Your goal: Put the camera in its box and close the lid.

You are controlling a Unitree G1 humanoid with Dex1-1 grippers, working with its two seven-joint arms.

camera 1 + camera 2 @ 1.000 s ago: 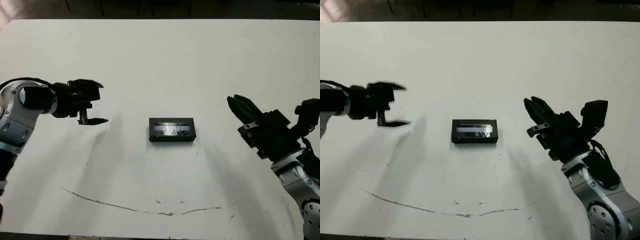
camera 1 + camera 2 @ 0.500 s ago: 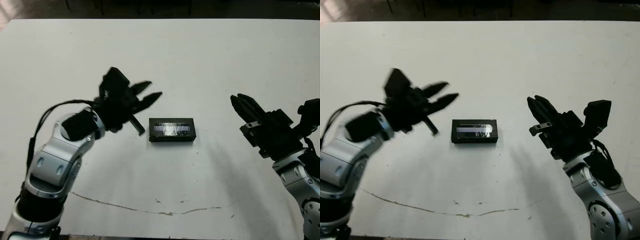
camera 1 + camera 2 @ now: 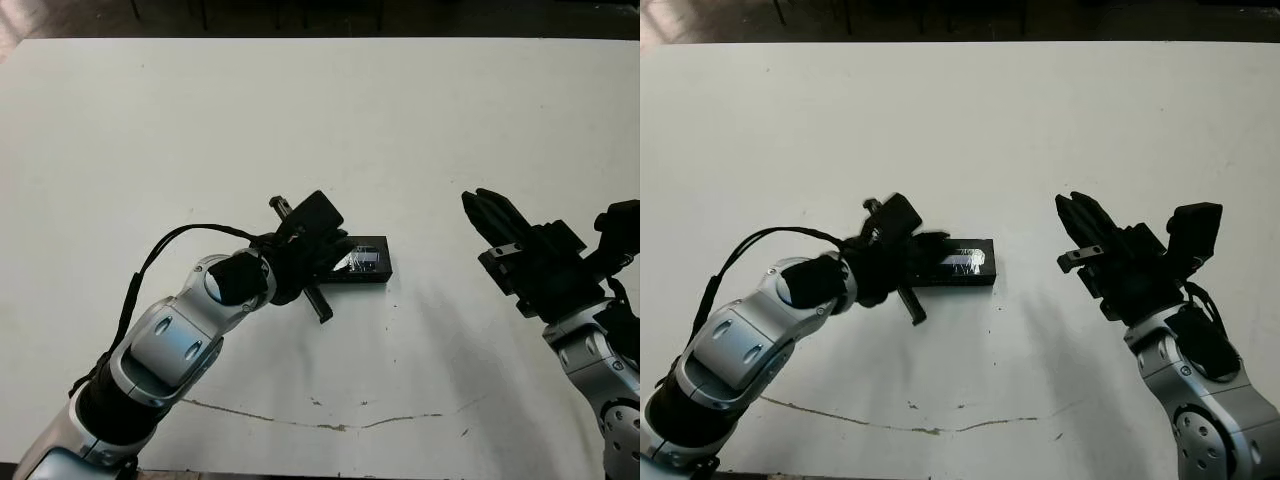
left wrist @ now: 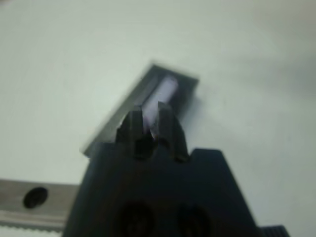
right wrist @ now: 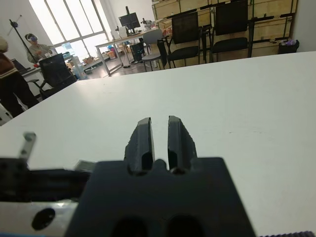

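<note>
Swung in since 0.5 s ago, left gripper (image 4: pixel 150 123), nearly pressed together, overlaps the flat black lid (image 3: pixel 365 261).

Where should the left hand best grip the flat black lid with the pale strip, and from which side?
Probably across its two long edges, from above: the lid lies flat, and its narrow width is the easiest span. The left hand is at its left end.

Open office or lab: black chairs (image 5: pixel 185 34), desks with a monitor (image 5: pixel 129 20), tall windows (image 5: pixel 74 22), people (image 5: pixel 12 79) beyond the white tabletop (image 5: pixel 237 94).
</note>
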